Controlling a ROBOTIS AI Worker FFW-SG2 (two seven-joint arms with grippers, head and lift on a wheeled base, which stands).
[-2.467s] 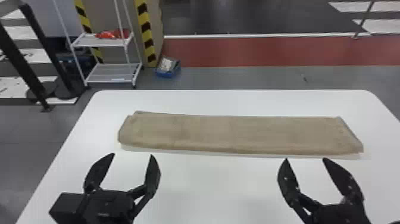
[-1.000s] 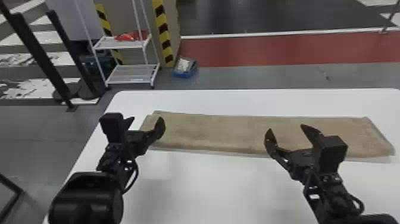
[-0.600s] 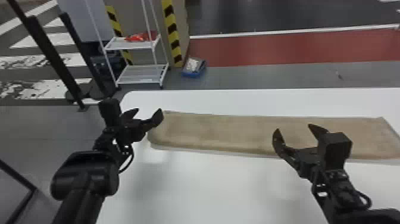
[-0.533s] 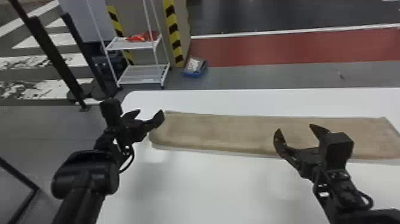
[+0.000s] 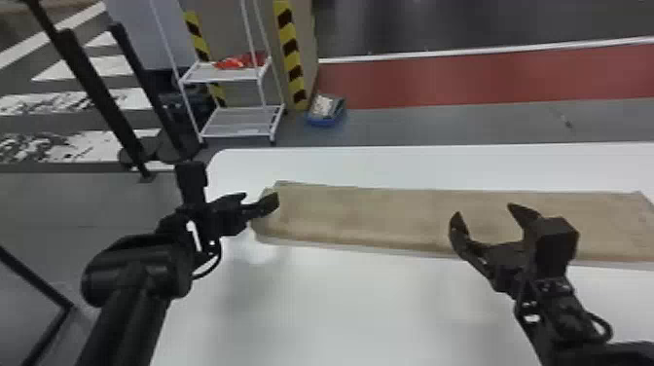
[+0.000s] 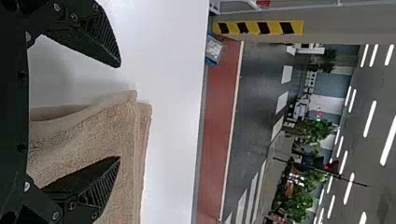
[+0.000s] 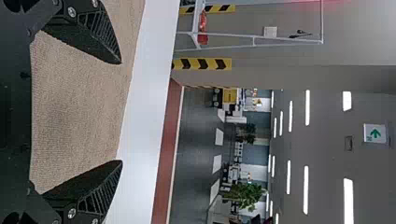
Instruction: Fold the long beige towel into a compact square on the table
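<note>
Left tool (image 5: 261, 197), right tool (image 5: 483, 210): two, both spread wide; one beige towel (image 5: 365, 214) on one white table (image 5: 340, 306).

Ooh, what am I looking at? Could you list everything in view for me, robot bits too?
Towel: one, beige, lying long across the table
Table: one, white, under the towel
Rack: one, white, on the floor beyond the table's far left corner
Red stuff: count unclear, red, on the rack's upper shelf
Container: one, blue, on the floor right of the rack
Posts: two, black, left of the rack
Striped strips: two, yellow and black, behind the rack
Floor band: one, red, beyond the table
Plants: several, green, far background
Ceiling lights: many, white, overhead
Sign: one, white with green arrow, high up
Left pincer: one, black, open, by the towel's left end
Right pincer: one, black, open, along the towel's near side
</note>
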